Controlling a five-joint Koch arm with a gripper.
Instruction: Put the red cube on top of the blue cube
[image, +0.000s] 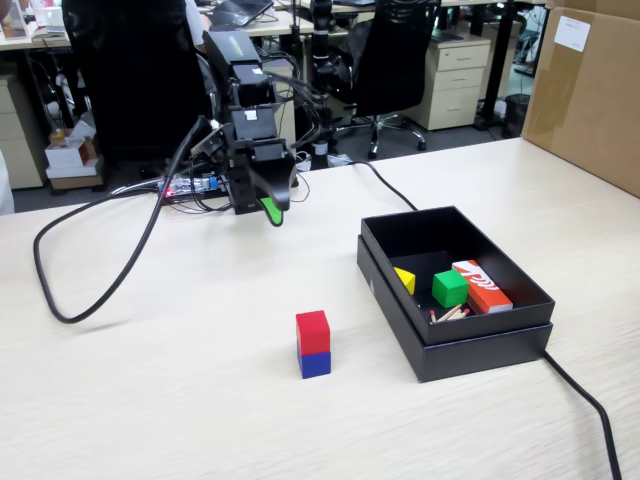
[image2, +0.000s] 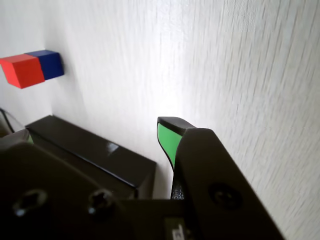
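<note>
A: Gripper (image: 272, 212) status?
B: I see it hanging above the table (image: 180, 380) near the arm base, nothing in it. Both green-lined jaw tips show, spread wide open.
A: Cubes?
B: Red cube (image: 312, 327) sits on the blue cube (image: 315, 363), well apart from gripper, left of the black box (image: 450, 340) in fixed view.

Fixed view faces the arm across the table (image: 180, 390); wrist view looks down close.

The pale wood-grain tabletop (image: 180, 390) carries a small matte deep-blue cube (image: 315, 364) near its front edge, a shallow black rectangular box (image: 455, 345) toward its right edge, and a thick black cable (image: 80, 290) looping across its left side.
</note>
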